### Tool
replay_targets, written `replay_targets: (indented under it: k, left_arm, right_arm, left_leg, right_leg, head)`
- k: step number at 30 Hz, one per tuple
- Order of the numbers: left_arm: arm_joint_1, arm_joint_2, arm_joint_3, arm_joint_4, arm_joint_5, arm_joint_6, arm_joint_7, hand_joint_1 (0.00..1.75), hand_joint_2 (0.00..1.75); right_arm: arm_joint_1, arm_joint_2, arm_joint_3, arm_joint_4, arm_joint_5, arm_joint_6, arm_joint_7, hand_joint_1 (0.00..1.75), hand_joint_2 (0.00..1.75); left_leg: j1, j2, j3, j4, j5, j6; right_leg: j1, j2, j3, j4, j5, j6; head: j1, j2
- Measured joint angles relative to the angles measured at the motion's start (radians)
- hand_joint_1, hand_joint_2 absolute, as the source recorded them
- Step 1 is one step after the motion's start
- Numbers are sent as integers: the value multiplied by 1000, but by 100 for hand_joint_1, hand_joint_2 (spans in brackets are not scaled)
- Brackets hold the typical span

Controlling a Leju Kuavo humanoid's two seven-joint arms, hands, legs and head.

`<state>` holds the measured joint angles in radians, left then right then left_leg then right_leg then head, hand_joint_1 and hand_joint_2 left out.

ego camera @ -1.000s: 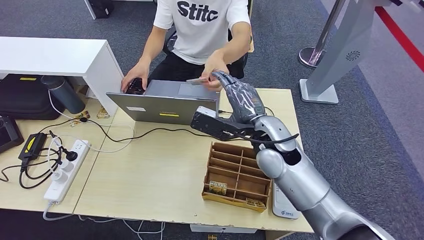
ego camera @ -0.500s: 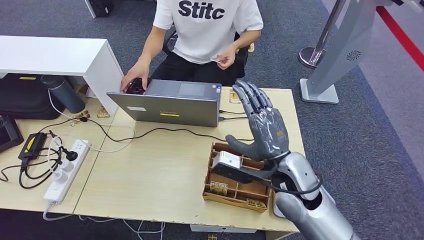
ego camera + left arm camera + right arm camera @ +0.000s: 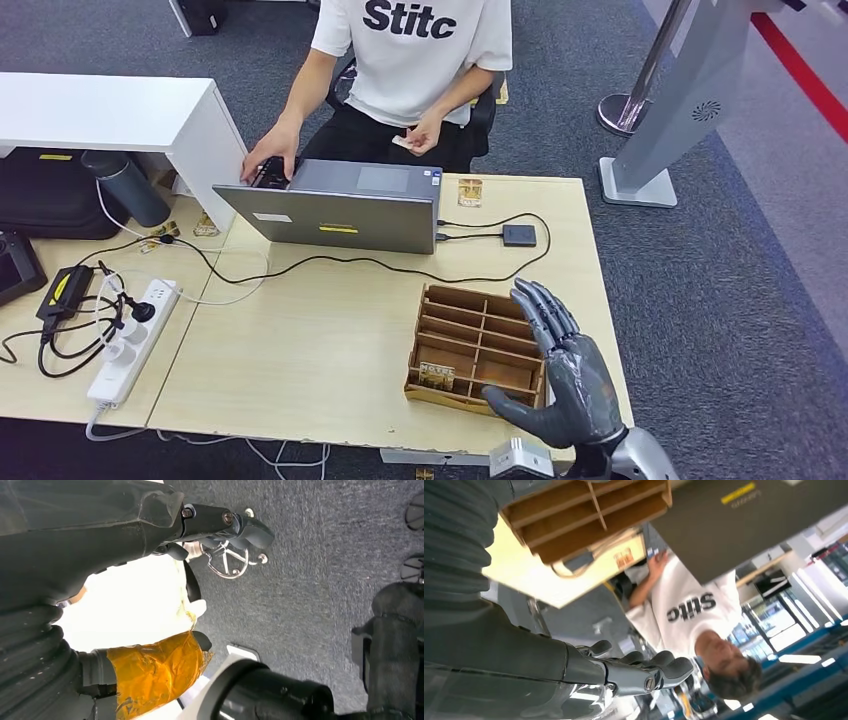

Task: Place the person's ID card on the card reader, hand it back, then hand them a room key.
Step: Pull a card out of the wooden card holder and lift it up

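The ID card (image 3: 403,141) is in the person's hand (image 3: 424,133), well beyond the right robot hand (image 3: 560,375), which hangs empty, fingers spread, beside the wooden tray (image 3: 476,350) on the table (image 3: 300,340). Reaching into the tray could snag its dividers. Whether its cards are room keys is unclear; the left robot hand hangs open.

Office setting w/ a reception-desk feel. Grey carpet floor (image 3: 700,300) ran throughout. A light wood worktop (image 3: 300,340) carried an open grey laptop (image 3: 335,205), a white power strip (image 3: 130,340) w/ tangled black cables, and a wooden compartment organizer (image 3: 475,350). A white desk (image 3: 110,110) stood alongside, dark bottle (image 3: 125,187) by it. A person in a white T-shirt (image 3: 420,50) sat opposite, holding a card. Queue-barrier post base (image 3: 620,112) and a silver kiosk stand (image 3: 680,100) stood nearby.
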<state>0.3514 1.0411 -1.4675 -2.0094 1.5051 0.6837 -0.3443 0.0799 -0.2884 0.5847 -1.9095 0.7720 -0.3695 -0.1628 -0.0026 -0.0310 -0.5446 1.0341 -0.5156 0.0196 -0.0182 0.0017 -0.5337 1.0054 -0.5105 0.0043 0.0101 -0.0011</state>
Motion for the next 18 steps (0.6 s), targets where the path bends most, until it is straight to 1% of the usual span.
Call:
replay_targets:
  k: [3, 7, 12, 18]
  left_arm:
    - [1, -3, 0, -9, 10, 6, -6, 0, 175]
    - [1, -7, 0, -16, 15, 8, -12, 0, 175]
    - [1, -7, 0, -17, 15, -2, -13, 0, 175]
    - [0, -6, 0, -17, 14, -14, -10, 0, 175]
  right_arm:
    - [44, -2, -12, -3, -29, 14, -9, 0, 175]
    - [74, -12, -12, 0, 15, 15, 12, 0, 175]
    - [80, -31, -1, 23, 47, 19, 44, 0, 175]
    - [69, -46, 35, 68, 81, 40, 57, 0, 175]
  left_leg:
    - [0, 0, 0, 0, 0, 0]
    - [0, 0, 0, 0, 0, 0]
    - [0, 0, 0, 0, 0, 0]
    - [0, 0, 0, 0, 0, 0]
  right_leg:
    - [0, 0, 0, 0, 0, 0]
    - [0, 0, 0, 0, 0, 0]
    - [0, 0, 0, 0, 0, 0]
    - [0, 0, 0, 0, 0, 0]
  head:
    - [0, 0]
    - [0, 0]
    - [0, 0]
    - [0, 0]
